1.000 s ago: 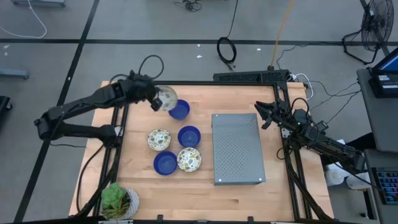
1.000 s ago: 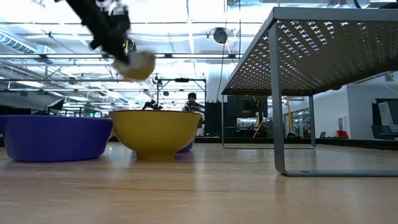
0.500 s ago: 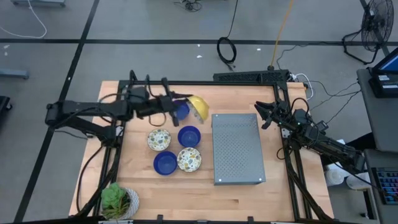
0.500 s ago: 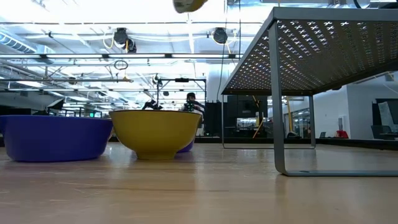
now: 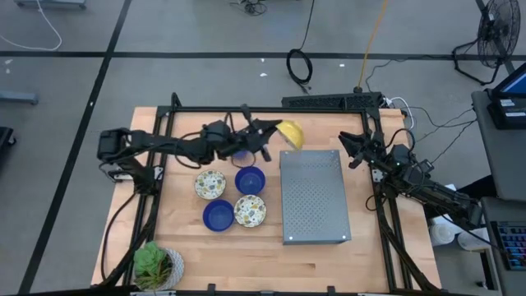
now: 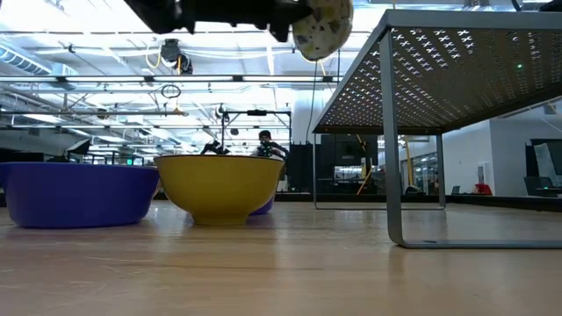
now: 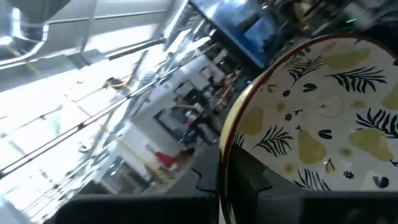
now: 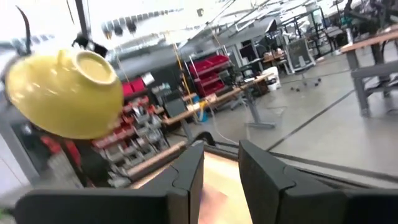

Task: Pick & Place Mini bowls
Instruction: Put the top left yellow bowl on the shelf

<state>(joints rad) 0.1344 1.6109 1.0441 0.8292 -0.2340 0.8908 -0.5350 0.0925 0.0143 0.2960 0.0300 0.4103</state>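
The table (image 5: 312, 263) is showing pale wood with a smooth, lightly grained top, faintly shiny in the low view. The grey stand (image 5: 312, 196) is looking like matt perforated metal on thin metal legs. The held bowl (image 5: 291, 133) is showing a glossy yellow outside, and in the left wrist view a smooth cream inside printed with leaves and pears. The blue bowls (image 5: 250, 179) are gleaming like glazed ceramic. The patterned bowls (image 5: 210, 184) are looking glazed too. The left gripper (image 5: 268, 136) is appearing as matt black plastic. The plant pot (image 5: 176, 271) is looking greyish white and textured.
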